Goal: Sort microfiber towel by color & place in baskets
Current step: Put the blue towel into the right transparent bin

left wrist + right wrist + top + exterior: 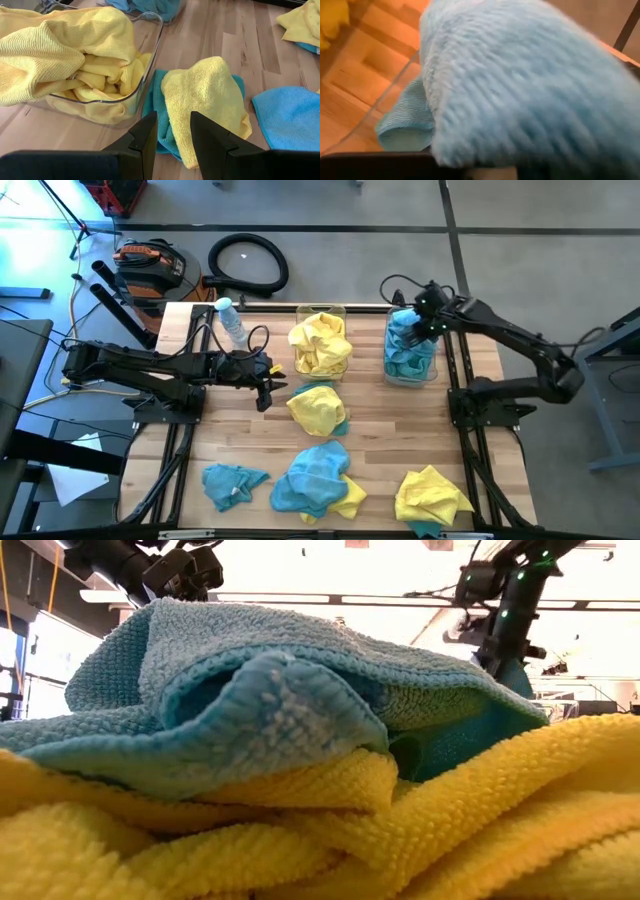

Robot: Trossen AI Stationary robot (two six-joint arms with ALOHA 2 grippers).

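A teal-blue microfiber towel [408, 345] fills the right clear basket [410, 375], draped right against the right end effector [421, 323] above it; whether that one pinches it cannot be told. The left end effector [266, 388], fingers [145, 142] spread and empty, hovers beside the basket of yellow towels [320, 346], near a loose yellow towel [316, 408]. The counter [390, 435] lies bare between the piles.

Low view: we see blue towel [270, 690] heaped on yellow towel [400, 830], blocking table and baskets; both cut off by frame edges. Right wrist view: blurred blue cloth [530, 85] fills most of frame, right gripper fingers hidden (we cannot tell jaw stance). Left wrist view: teal towel [159, 117] mostly buried under folded yellow towel [205, 100].
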